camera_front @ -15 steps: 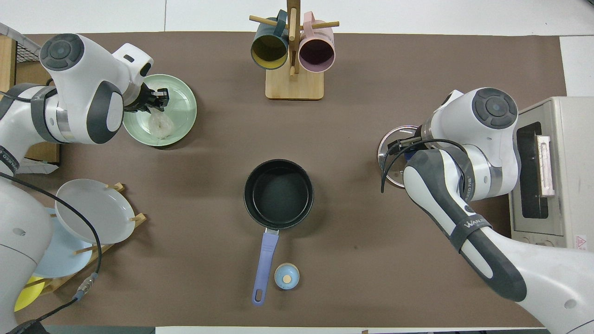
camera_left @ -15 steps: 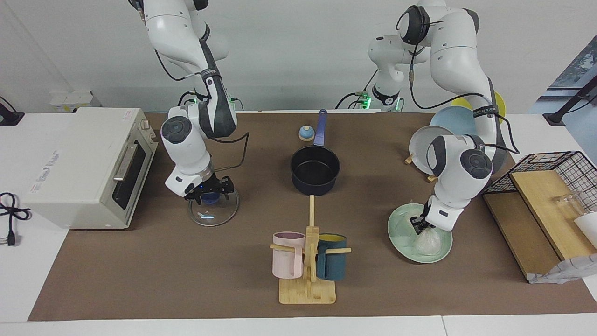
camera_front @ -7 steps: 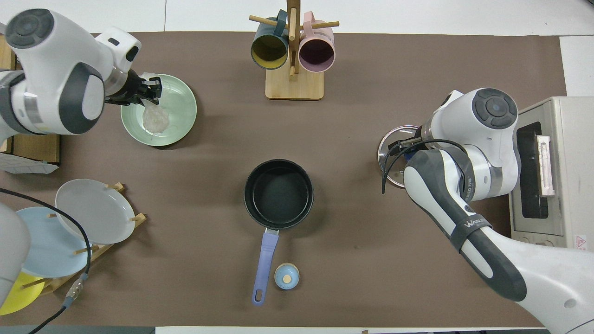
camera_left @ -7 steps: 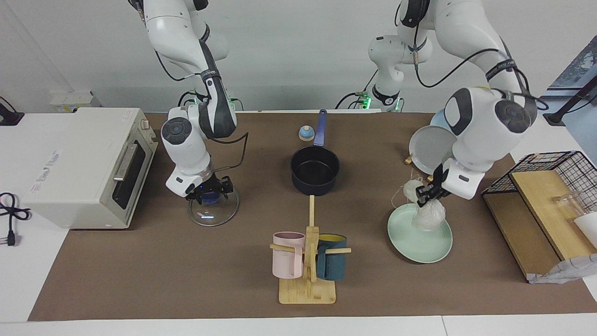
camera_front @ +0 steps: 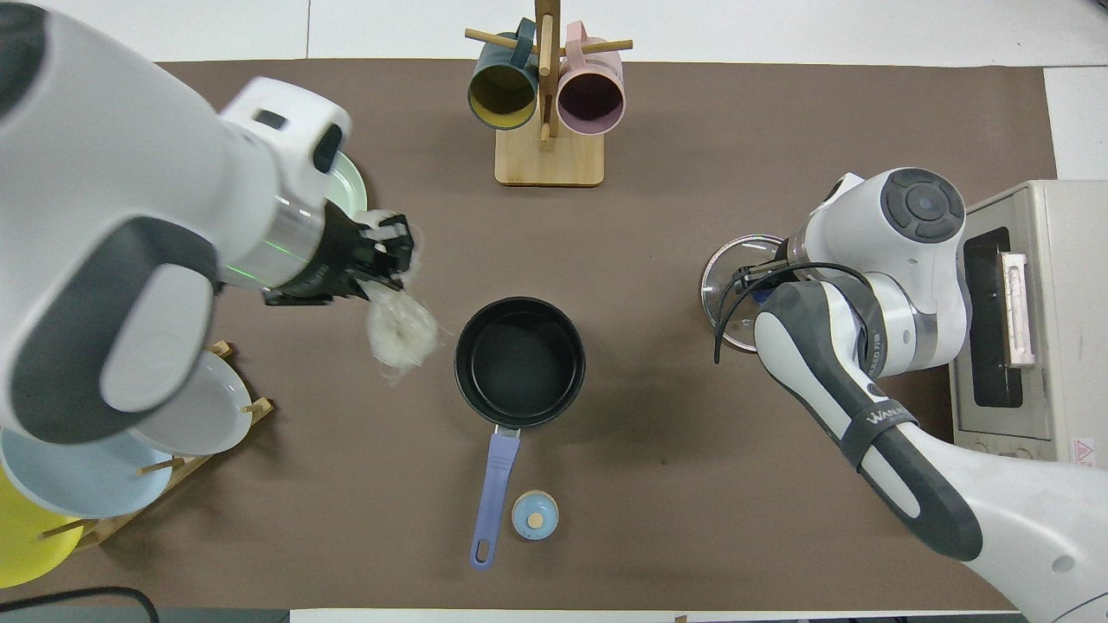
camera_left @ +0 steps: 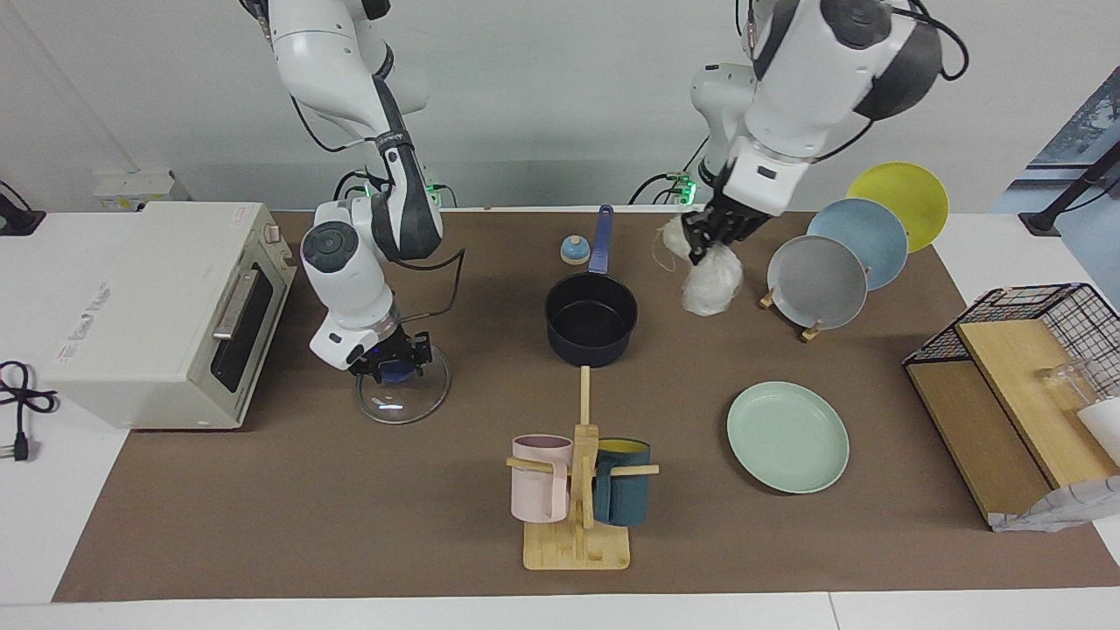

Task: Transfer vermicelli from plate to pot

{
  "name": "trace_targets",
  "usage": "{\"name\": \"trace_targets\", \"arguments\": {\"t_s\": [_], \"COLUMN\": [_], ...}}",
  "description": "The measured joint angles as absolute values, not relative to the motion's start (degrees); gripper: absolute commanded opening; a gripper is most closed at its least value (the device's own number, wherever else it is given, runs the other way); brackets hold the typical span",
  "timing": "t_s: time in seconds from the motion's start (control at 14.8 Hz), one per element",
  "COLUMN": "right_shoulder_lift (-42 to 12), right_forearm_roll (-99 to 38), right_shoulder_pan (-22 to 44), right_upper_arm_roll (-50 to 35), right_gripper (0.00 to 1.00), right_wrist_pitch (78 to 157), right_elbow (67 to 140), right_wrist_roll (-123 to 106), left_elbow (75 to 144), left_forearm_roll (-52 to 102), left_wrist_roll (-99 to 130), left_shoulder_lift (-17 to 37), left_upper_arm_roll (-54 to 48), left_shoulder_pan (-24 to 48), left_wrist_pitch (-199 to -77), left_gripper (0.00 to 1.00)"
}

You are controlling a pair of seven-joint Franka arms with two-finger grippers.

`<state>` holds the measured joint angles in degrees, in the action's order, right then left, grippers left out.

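Observation:
My left gripper (camera_left: 703, 234) is shut on the vermicelli (camera_left: 711, 282) and holds it in the air. One whitish nest hangs below the fingers and a second clump (camera_left: 672, 234) sticks out beside them. In the overhead view the left gripper (camera_front: 382, 260) and the hanging vermicelli (camera_front: 401, 334) are over the mat beside the pot (camera_front: 519, 362), toward the left arm's end. The navy pot (camera_left: 591, 319) is empty. The mint-green plate (camera_left: 787, 436) lies bare. My right gripper (camera_left: 394, 359) waits low on the blue knob of a glass lid (camera_left: 402, 394).
A mug rack (camera_left: 577, 490) with a pink and a teal mug stands farthest from the robots. A plate rack holds a grey plate (camera_left: 818, 282), a light blue and a yellow one. A toaster oven (camera_left: 166, 306) is at the right arm's end. A small blue knob (camera_left: 574, 250) lies by the pot's handle.
My left gripper closed on the vermicelli on the plate, lifted both nests off it and carried them up and toward the pot. The plate is left bare. The right arm barely moved.

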<state>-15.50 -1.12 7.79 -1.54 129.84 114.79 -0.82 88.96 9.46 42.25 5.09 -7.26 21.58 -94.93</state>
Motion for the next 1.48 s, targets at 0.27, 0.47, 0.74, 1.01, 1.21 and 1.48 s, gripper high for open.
{"name": "trace_targets", "arguments": {"t_s": [0.27,0.47,0.74,1.01,1.21,1.48], "right_shoulder_lift": [-15.5,-15.5,-14.8,-12.7,-11.4,-11.1], "right_forearm_roll": [-1.1,-1.1,-1.1,-1.1,-1.2,-1.4], "right_shoulder_pan": [7.8,7.8,7.9,8.0,8.1,8.1], "right_upper_arm_roll": [-1.5,-1.6,-1.6,-1.7,-2.7,-4.3], "right_gripper": [0.44,0.34,0.24,0.0,0.0,0.0], "right_wrist_pitch": [129.8,128.3,118.5,106.9,100.9,96.6], "right_elbow": [114.8,113.9,107.7,100.4,96.6,92.9], "right_wrist_roll": [-0.8,-0.8,-0.8,-0.9,-0.9,-0.3], "left_elbow": [104.6,112.9,114.8,115.5,115.5,115.5], "left_forearm_roll": [10.6,10.7,10.7,10.7,10.7,10.7], "left_wrist_roll": [47.9,49.9,49.7,47.7,43.7,40.3], "left_shoulder_lift": [3.0,3.8,6.1,9.5,10.7,10.8], "left_upper_arm_roll": [-7.4,-7.4,-6.6,-6.1,-5.9,-5.8], "left_shoulder_pan": [31.2,35.0,35.0,34.8,33.7,32.4], "left_wrist_pitch": [-109.5,-118.8,-123.3,-128.0,-129.1,-129.0], "left_gripper": [0.0,0.0,0.0,0.0,0.0,1.0]}}
